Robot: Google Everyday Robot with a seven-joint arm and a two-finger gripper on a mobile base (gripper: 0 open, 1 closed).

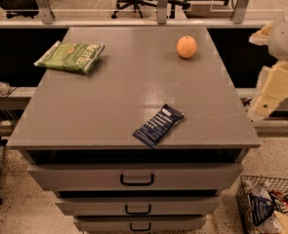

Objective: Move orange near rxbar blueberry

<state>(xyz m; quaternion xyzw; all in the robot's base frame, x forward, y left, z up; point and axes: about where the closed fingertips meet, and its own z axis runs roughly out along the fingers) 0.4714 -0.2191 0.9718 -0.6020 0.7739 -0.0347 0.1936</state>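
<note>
The orange (186,47) is a small round fruit sitting on the far right part of the grey cabinet top (129,96). The rxbar blueberry (157,125) is a flat dark navy wrapper lying at an angle near the front edge, right of centre. The two are well apart. My gripper (264,104) hangs off the cabinet's right side, beyond its edge, on the cream-coloured arm (280,57). It holds nothing that I can see and touches neither object.
A green chip bag (70,56) lies at the far left of the top. Drawers with dark handles (136,180) stack below the front edge. A wire basket of packets (273,206) stands on the floor at lower right. Office chairs stand behind a rail.
</note>
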